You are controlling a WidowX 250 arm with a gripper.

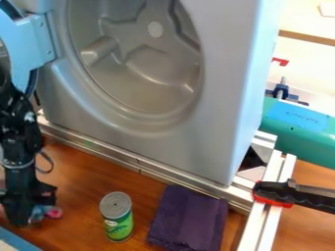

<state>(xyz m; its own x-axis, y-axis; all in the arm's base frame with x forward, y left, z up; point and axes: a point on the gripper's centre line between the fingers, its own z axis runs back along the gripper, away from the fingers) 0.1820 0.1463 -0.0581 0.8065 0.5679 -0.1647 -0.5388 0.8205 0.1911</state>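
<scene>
Black arm [19,147] — pointing down near green can [118,218].

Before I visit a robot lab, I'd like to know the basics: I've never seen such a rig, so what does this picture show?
A fixed camera looks down at a slant on a wooden surface. At the left, a black robot arm hangs down, ending in a gripper. A small pink-and-teal thing is right beside it; whether it's held, I can't tell. Nearby are an upright green can and a purple cloth, in front of what looks like a grey toy washing machine.
</scene>
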